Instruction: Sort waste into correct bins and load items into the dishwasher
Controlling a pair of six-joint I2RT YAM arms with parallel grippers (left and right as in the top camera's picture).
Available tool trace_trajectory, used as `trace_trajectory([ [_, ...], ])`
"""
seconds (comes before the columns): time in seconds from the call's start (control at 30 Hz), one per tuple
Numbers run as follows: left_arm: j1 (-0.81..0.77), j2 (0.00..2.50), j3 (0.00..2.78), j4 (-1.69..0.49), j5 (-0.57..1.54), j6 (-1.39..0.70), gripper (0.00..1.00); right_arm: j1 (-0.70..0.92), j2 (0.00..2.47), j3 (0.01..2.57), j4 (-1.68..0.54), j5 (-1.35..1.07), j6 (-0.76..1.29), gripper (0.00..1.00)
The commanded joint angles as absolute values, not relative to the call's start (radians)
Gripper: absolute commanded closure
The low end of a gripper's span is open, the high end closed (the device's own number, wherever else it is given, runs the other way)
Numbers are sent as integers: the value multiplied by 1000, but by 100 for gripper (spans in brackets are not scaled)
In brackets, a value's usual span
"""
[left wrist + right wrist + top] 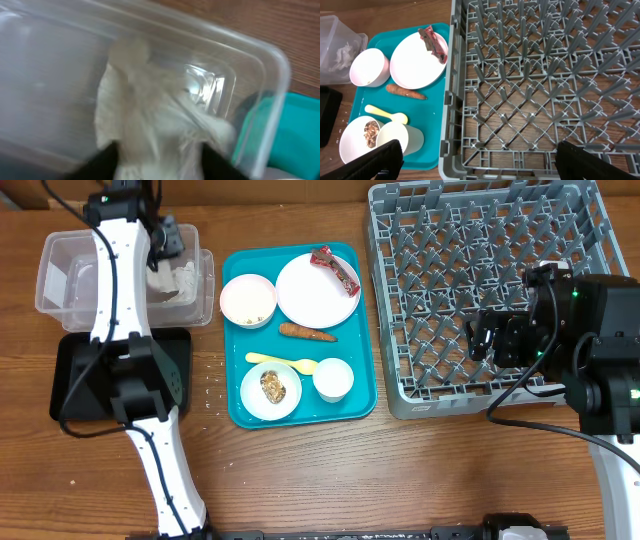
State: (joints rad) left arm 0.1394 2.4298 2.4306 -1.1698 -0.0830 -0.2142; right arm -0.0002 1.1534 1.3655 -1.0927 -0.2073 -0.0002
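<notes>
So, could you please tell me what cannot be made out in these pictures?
Left wrist: blur hides whether the left gripper grips the napkin.
Overhead: the left arm covers part of the black tray.
Overhead: contents of the upper bowl too small.

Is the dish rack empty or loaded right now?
Empty: the dish rack shows only bare pegs and grid floor; the plate sits on the teal tray.

Two bowls (240,295) (255,395), one plate (310,292), one cup (332,379), one spoon (285,362), one carrot piece (308,333), one wrapper (337,270) and one napkin (180,280) are counted. One clear tub (60,275), one black tray (75,380), one teal tray (358,330) and one rack (440,260) are counted.
</notes>
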Motion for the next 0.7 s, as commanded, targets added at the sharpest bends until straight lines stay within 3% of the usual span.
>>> trace_trajectory([
  [0.0, 136, 2425, 2446, -1129, 44, -239, 0, -6, 1151, 1387, -1087, -219, -4, 0],
  [0.3, 38, 2420, 2708, -1218, 172, -213, 0, -6, 1151, 1387, -1086, -219, -4, 0],
  [0.5, -154, 2428, 2646, -1251, 164, -261, 0, -6, 1151, 1387, -1081, -220, -4, 0],
  [0.67, -303, 2465, 2548, -1106, 121, -350, 0, -6, 1151, 1387, -1081, -227, -4, 0],
])
